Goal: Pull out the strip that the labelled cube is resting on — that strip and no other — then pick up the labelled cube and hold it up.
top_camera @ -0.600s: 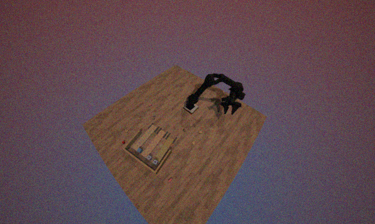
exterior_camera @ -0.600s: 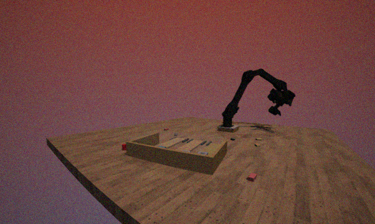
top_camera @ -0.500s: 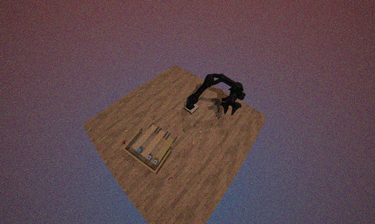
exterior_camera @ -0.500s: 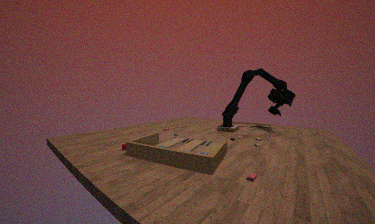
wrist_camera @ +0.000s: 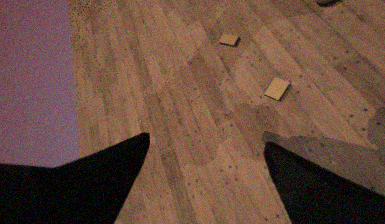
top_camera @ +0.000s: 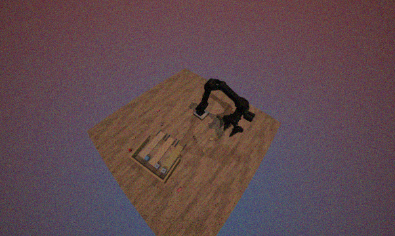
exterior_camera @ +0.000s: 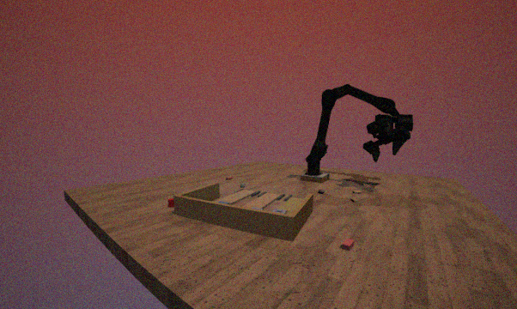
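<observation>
The claw point(top_camera: 233, 132) point(exterior_camera: 386, 157) point(wrist_camera: 206, 143) hangs released, fingers wide, nothing between them. The strips point(top_camera: 162, 149) point(exterior_camera: 264, 200) lie below it and well apart, in the tray point(top_camera: 148, 170) point(exterior_camera: 237, 218), toward the top view's lower left.

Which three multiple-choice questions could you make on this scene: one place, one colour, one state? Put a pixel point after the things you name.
1. Where is the claw point(top_camera: 233, 130) point(exterior_camera: 386, 156) point(wrist_camera: 206, 143)?
A) Inside the tray
B) Away from the tray, above the table
C) Touching the red cube

2. What colour is the small block lying alone in front of the tray's right end in the exterior view?
A) Pink-red
B) Green
C) White

3. How is the claw?
A) Shut on a strip
B) Shut on nothing
C) Open, nothing held

1 B: it hangs well off the tray point(top_camera: 149, 166) point(exterior_camera: 237, 217).
2 A: the block point(top_camera: 180, 189) point(exterior_camera: 348, 244) looks pink-red.
3 C: its fingers stand apart with only table between.
</observation>
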Motion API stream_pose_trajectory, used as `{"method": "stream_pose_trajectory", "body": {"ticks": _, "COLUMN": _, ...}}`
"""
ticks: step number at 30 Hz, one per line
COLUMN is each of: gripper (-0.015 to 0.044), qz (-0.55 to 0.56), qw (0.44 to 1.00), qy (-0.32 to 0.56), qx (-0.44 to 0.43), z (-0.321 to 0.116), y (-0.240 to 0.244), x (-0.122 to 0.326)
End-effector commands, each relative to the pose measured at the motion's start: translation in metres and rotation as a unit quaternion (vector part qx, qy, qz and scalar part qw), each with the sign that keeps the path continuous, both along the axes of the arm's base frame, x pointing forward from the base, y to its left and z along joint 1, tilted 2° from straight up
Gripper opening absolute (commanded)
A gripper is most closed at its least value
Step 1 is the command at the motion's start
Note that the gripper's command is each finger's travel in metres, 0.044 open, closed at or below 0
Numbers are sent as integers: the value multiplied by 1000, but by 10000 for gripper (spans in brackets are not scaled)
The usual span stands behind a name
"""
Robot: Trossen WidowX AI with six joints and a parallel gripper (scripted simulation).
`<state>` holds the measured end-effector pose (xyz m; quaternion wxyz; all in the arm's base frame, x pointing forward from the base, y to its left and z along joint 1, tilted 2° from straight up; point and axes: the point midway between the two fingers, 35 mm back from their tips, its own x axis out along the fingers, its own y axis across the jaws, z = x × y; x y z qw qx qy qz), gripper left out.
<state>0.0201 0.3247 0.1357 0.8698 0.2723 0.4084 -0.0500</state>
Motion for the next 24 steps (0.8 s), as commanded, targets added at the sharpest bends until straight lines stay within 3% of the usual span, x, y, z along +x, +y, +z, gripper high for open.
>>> {"method": "stream_pose_trajectory", "body": {"ticks": 1, "gripper": 400, "qz": 3, "qw": 999, "qy": 33, "qx": -42, "z": 0, "y": -22, "x": 65}}
{"method": "stream_pose_trajectory", "body": {"ticks": 12, "gripper": 400, "qz": 64, "qw": 994, "qy": 65, "qx": -66, "z": 11, "y": -75, "x": 165}}
{"method": "stream_pose_trajectory", "body": {"ticks": 24, "gripper": 400, "qz": 140, "qw": 986, "qy": -5, "qx": -89, "z": 34, "y": -155, "x": 240}}
